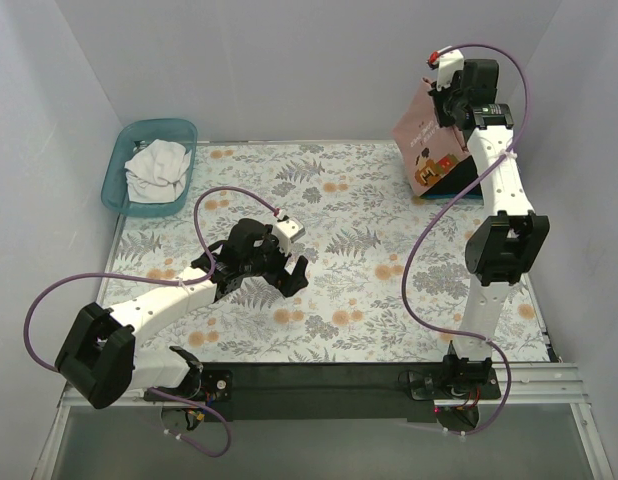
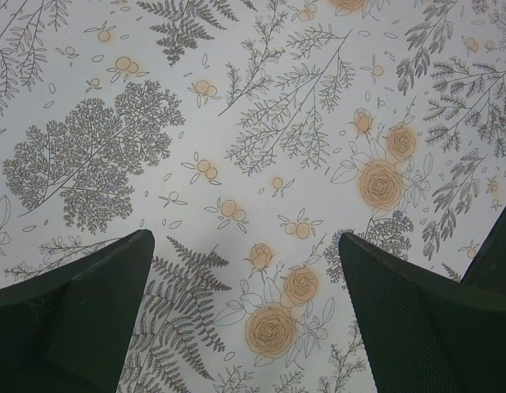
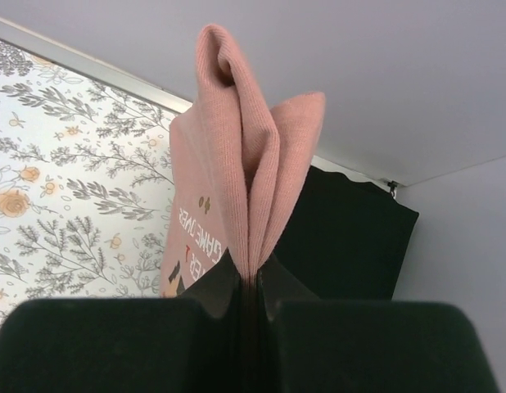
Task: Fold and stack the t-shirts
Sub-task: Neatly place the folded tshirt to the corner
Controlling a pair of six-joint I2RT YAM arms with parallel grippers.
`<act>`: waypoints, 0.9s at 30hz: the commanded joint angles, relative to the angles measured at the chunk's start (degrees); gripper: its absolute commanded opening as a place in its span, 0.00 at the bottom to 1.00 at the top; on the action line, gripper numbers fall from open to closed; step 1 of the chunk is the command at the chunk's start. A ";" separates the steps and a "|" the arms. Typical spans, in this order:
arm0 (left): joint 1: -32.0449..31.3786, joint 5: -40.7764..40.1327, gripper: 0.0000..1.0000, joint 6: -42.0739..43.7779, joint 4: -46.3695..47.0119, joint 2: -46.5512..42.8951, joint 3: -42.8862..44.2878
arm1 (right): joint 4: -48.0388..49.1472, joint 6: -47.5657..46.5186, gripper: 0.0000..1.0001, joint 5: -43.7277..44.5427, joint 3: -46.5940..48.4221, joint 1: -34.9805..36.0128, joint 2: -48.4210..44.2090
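Right claw (image 3: 251,282) pinches only a thin fold of the pink tee (image 1: 424,140), held up over the far right corner of the bench (image 1: 319,200), so it could slip free, while left claw (image 1: 279,272) gapes empty above the left half

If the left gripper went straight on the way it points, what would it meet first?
Probably the floral tablecloth: the open left gripper faces bare printed cloth, nothing between. How far off is unclear.
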 commanded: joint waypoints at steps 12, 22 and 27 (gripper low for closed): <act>0.28 0.11 0.97 -0.94 -1.46 1.80 2.20 | 7.07 -6.54 0.01 -3.11 2.81 -6.91 1.29; 0.28 -0.77 0.97 -1.73 -3.22 2.41 3.26 | 11.55 -12.34 0.01 -4.43 2.81 -9.03 6.03; 0.28 -1.12 0.98 -1.65 -4.10 2.33 3.00 | 14.10 -14.27 0.01 -3.99 3.16 -9.73 7.97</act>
